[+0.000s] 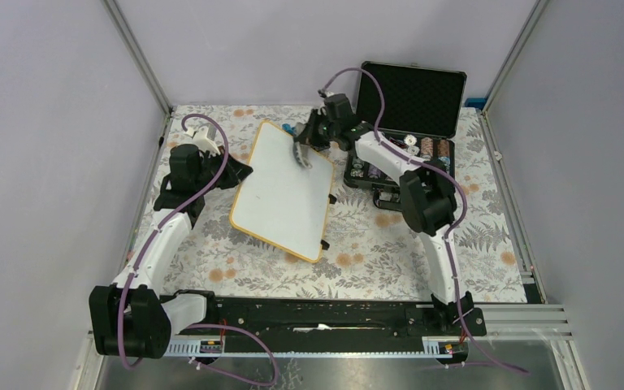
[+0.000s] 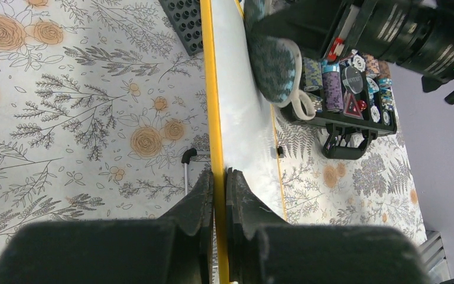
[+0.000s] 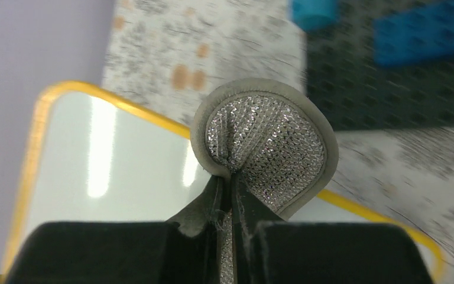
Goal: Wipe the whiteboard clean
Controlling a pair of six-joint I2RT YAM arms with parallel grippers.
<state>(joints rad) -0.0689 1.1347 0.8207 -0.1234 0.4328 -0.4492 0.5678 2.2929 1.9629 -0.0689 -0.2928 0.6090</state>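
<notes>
The whiteboard [image 1: 280,195], white with an orange-yellow rim, lies slanted in the middle of the floral table; no writing shows on it. My left gripper [image 1: 240,173] is shut on its left rim, and in the left wrist view the fingers [image 2: 219,180] pinch the yellow edge of the whiteboard [image 2: 242,124]. My right gripper [image 1: 302,152] is over the board's far corner, shut on a wiping pad [image 3: 272,139] of silvery mesh with a grey border. The pad [image 2: 272,59] hangs down onto the whiteboard [image 3: 112,171]. The right gripper [image 3: 230,184] squeezes the pad's fold.
An open black case of poker chips [image 1: 402,158] stands right of the board, its lid [image 1: 413,99] up. A dark studded plate [image 3: 390,77] with blue blocks lies beyond the board's far edge. A thin grey rod [image 2: 185,168] lies under the board's left side. Metal frame posts border the table.
</notes>
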